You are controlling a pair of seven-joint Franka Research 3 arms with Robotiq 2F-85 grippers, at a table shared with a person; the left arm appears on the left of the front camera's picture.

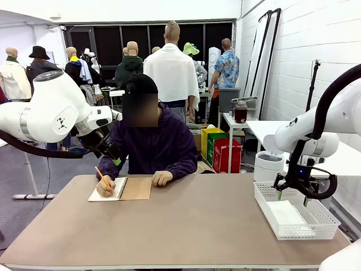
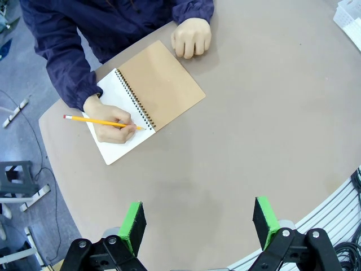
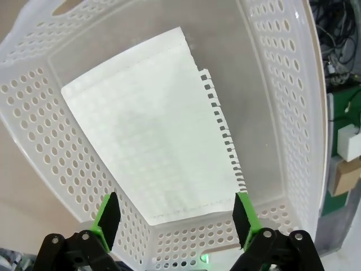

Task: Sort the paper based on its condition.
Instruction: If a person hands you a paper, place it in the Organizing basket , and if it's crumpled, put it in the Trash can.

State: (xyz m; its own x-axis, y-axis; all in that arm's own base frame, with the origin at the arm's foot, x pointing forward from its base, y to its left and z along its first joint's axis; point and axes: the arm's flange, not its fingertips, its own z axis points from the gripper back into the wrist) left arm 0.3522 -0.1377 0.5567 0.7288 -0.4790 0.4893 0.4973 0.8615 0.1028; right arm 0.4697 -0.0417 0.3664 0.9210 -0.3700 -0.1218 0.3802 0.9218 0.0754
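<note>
One white sheet of paper (image 3: 152, 141), with a torn perforated edge, lies flat on the floor of the white perforated basket (image 3: 34, 130). In the front view the paper (image 1: 285, 213) rests in the basket (image 1: 293, 232) at the table's right end. My right gripper (image 3: 176, 217) hangs open just above the sheet, holding nothing, and appears over the basket (image 1: 293, 197). My left gripper (image 2: 199, 223) is open and empty, high above the table's left side (image 1: 114, 158). Below it a person writes with a yellow pencil (image 2: 101, 121) on a white page (image 2: 115, 147) of a spiral notebook (image 2: 161, 87).
The person sits at the far side, one hand (image 2: 192, 36) resting beside the notebook's brown cover. A white round bin (image 1: 268, 166) stands behind the basket. Bare tan tabletop (image 1: 197, 220) spreads between the notebook and the basket.
</note>
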